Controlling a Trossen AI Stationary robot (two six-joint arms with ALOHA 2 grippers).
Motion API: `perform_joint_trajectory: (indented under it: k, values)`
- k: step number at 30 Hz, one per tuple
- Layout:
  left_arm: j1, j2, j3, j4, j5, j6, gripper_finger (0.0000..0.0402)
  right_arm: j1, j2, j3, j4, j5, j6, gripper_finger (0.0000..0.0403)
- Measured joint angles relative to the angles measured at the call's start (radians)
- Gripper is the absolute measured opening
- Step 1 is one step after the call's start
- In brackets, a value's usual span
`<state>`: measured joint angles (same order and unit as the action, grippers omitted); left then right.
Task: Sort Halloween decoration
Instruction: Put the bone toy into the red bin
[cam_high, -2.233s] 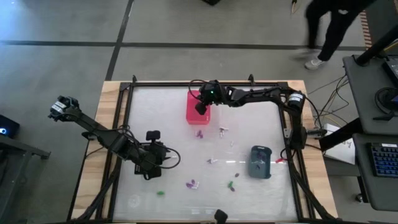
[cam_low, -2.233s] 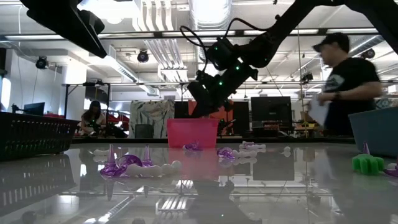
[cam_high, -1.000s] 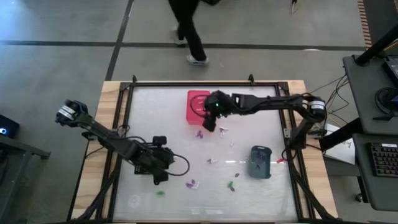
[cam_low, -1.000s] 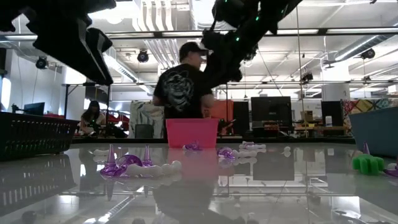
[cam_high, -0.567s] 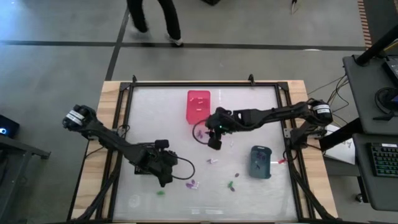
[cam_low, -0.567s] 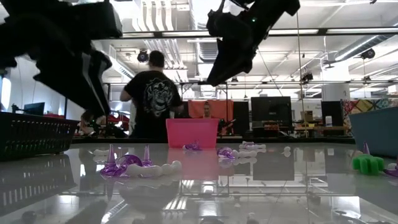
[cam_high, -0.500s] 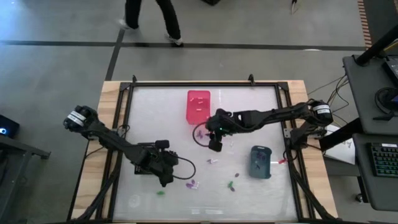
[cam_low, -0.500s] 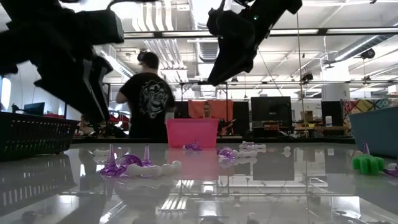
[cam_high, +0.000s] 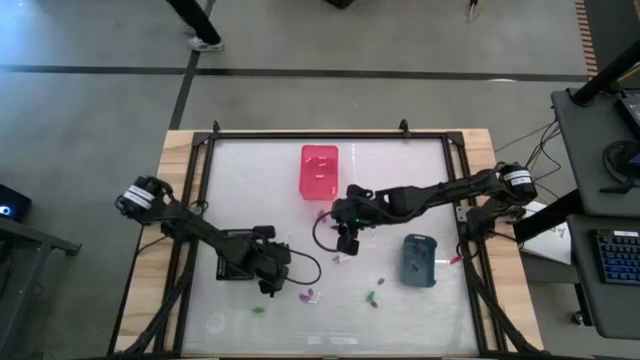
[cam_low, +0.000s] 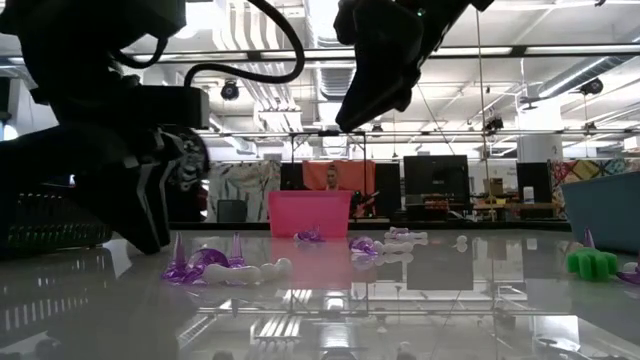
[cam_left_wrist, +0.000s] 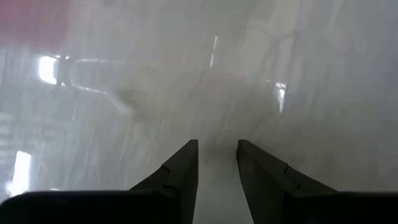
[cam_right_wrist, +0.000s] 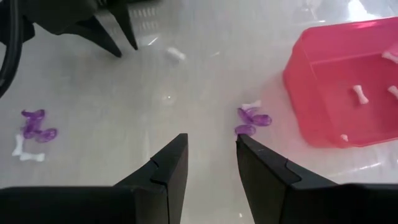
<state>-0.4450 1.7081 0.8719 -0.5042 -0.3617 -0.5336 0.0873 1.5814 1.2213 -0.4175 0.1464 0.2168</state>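
- My fingers (cam_right_wrist: 168, 180) are matt black, both pairs alike, as are my arms.
- The surface (cam_high: 270, 190) under me is pale, glossy grey-white, framed in black with a light wood border.
- The bin (cam_high: 319, 170) at upper centre of the high view is bright pink, with white bone-shaped pieces (cam_right_wrist: 359, 93) inside.
- The bin (cam_high: 418, 260) at lower right of centre is grey-blue.
- A dark black basket (cam_low: 60, 235) shows at the left of the low view.
- Purple pieces (cam_right_wrist: 252, 119) lie by the pink bin; another purple cluster (cam_right_wrist: 36, 127) has a white bone (cam_right_wrist: 28, 155) beside it.
- A green piece (cam_low: 592, 263) sits at the right of the low view.
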Motion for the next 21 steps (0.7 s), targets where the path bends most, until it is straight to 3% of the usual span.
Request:
perform_joint_trajectory:
  k: [11, 21]
  values:
    - [0.005, -0.034, 0.002, -0.016, 0.001, 0.021, 0.0098, 0.011, 0.0, 0.0, 0.002, 0.014, 0.012, 0.0128]
    - [0.038, -0.046, 0.044, -0.001, -0.055, 0.156, 0.0098, 0.013, 0.003, -0.001, 0.005, 0.014, 0.023, 0.0128]
